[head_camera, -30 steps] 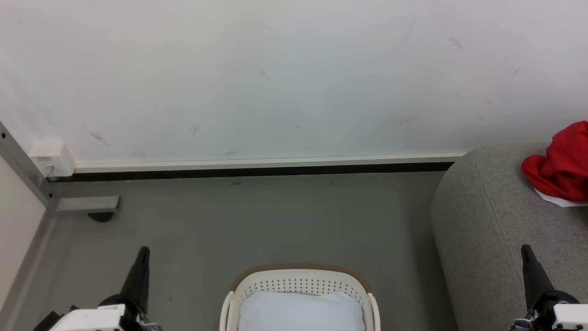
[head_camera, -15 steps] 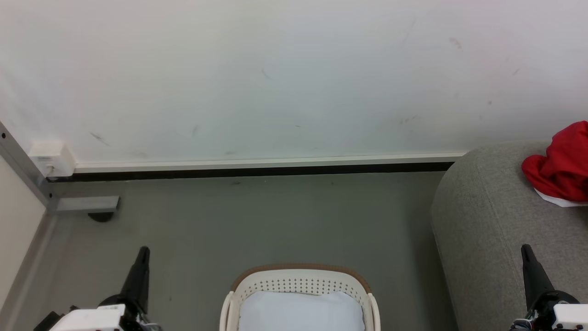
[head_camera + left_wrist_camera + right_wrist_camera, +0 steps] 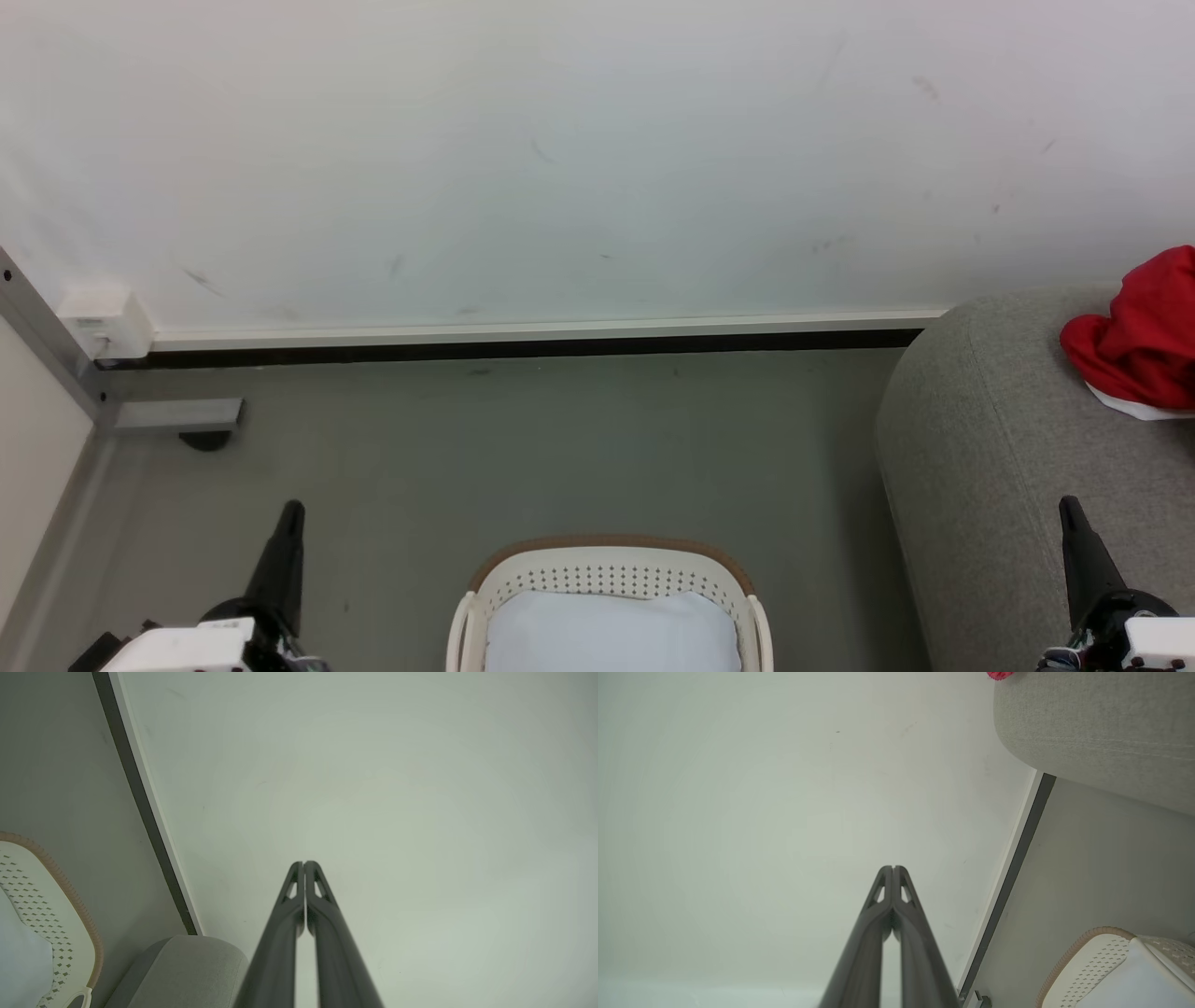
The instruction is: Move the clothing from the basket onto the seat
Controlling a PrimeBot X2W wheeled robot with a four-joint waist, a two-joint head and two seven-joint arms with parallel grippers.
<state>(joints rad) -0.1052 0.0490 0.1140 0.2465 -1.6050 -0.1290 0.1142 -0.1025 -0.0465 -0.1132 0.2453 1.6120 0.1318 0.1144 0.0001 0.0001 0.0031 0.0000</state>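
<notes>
The red clothing (image 3: 1141,338) with a white edge lies bunched on the grey seat (image 3: 999,467) at the right; a small red bit of the clothing (image 3: 998,675) shows above the seat (image 3: 1101,732) in the right wrist view. The cream basket (image 3: 609,571) with its brown rim stands on the floor at bottom centre, holding a plain white liner sheet (image 3: 611,635). My left gripper (image 3: 291,511) is shut, held up left of the basket and pointing at the wall. My right gripper (image 3: 1070,509) is shut, raised over the seat's front. Both hold nothing.
A white wall (image 3: 560,149) with a dark skirting strip (image 3: 523,350) faces me. A metal frame post with a white box (image 3: 103,322) and a foot plate (image 3: 177,415) stands at the left. Grey floor (image 3: 523,448) stretches between basket and wall.
</notes>
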